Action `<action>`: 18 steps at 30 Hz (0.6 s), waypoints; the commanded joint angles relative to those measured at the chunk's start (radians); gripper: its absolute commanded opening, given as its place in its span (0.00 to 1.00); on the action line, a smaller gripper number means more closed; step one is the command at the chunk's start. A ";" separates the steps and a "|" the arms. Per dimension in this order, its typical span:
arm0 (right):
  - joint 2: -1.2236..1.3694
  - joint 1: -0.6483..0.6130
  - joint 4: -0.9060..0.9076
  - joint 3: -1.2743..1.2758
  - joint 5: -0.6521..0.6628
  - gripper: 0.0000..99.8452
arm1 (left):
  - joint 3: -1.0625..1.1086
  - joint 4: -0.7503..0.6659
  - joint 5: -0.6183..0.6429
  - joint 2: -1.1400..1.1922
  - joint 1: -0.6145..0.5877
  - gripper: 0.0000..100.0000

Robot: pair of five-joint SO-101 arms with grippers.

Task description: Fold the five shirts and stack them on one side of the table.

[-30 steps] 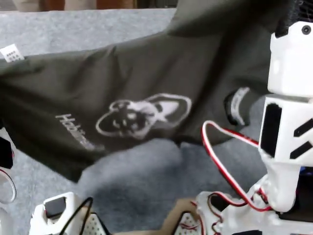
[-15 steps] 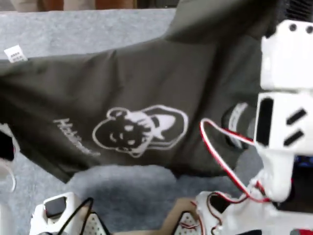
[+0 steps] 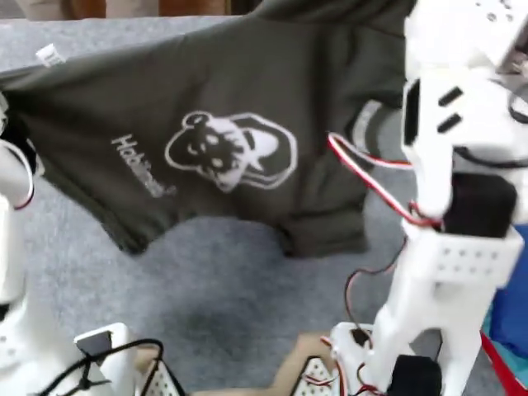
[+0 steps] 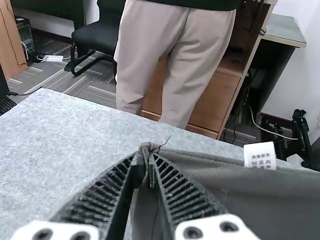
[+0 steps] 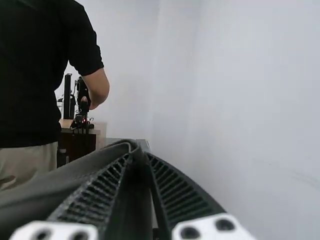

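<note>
A dark olive shirt [image 3: 223, 148] with a white bear-head print hangs stretched above the grey table [image 3: 206, 305], lifted between both arms. My left gripper [image 4: 148, 165] is shut on a bunched edge of the shirt [image 4: 240, 190], near its white label [image 4: 260, 155]. My right gripper [image 5: 145, 162] is shut on another fold of the shirt [image 5: 65, 180], held high. In the high view the right arm [image 3: 450, 165] stands tall at the right and the left arm [image 3: 12, 206] at the left edge. The shirt's lower hem hangs loose and crumpled.
Arm bases, red and white cables [image 3: 371, 177] and a black cable [image 3: 99, 367] crowd the table's near edge. Something blue [image 3: 507, 330] lies at the right edge. Grey felt shows bare under the hanging shirt.
Both arms have lowered the shirt and moved it toward the far side; it hangs more spread out, with the print moved up. The right arm has swung left and down.
</note>
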 commanded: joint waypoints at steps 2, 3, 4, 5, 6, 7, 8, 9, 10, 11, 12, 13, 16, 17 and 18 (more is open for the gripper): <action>0.024 0.015 -0.152 0.133 0.011 0.00 | 0.149 -0.138 0.000 -0.008 -0.011 0.02; 0.030 0.015 -0.180 0.163 0.011 0.00 | 0.187 -0.166 0.000 -0.008 -0.011 0.02; 0.036 0.015 -0.203 0.193 0.011 0.00 | 0.224 -0.195 0.000 -0.008 -0.011 0.02; 0.044 0.015 -0.224 0.219 0.011 0.00 | 0.264 -0.224 0.000 -0.008 -0.011 0.02; 0.050 0.015 -0.238 0.239 0.011 0.00 | 0.302 -0.252 0.000 -0.008 -0.011 0.02; 0.054 0.015 -0.250 0.257 0.011 0.00 | 0.342 -0.279 0.000 -0.008 -0.011 0.02; 0.062 0.015 -0.255 0.269 0.011 0.00 | 0.384 -0.304 -0.003 -0.008 -0.011 0.02; 0.068 0.015 -0.256 0.277 0.011 0.00 | 0.423 -0.328 -0.005 -0.008 -0.011 0.02; 0.076 0.015 -0.258 0.282 0.011 0.00 | 0.463 -0.351 -0.006 -0.008 -0.011 0.02; 0.087 0.015 -0.258 0.282 0.011 0.00 | 0.497 -0.371 -0.006 -0.008 -0.011 0.02; 0.097 0.015 -0.258 0.280 0.011 0.00 | 0.529 -0.393 -0.006 -0.007 -0.011 0.02; 0.111 0.015 -0.258 0.277 0.011 0.00 | 0.560 -0.414 -0.006 -0.002 -0.009 0.02; 0.153 0.013 -0.259 0.274 0.011 0.00 | 0.647 -0.496 -0.008 0.001 -0.005 0.02; 0.170 0.012 -0.259 0.274 0.011 0.00 | 0.680 -0.526 -0.008 0.001 -0.003 0.02; 0.189 0.005 -0.259 0.274 0.011 0.00 | 0.707 -0.559 -0.008 0.001 -0.003 0.02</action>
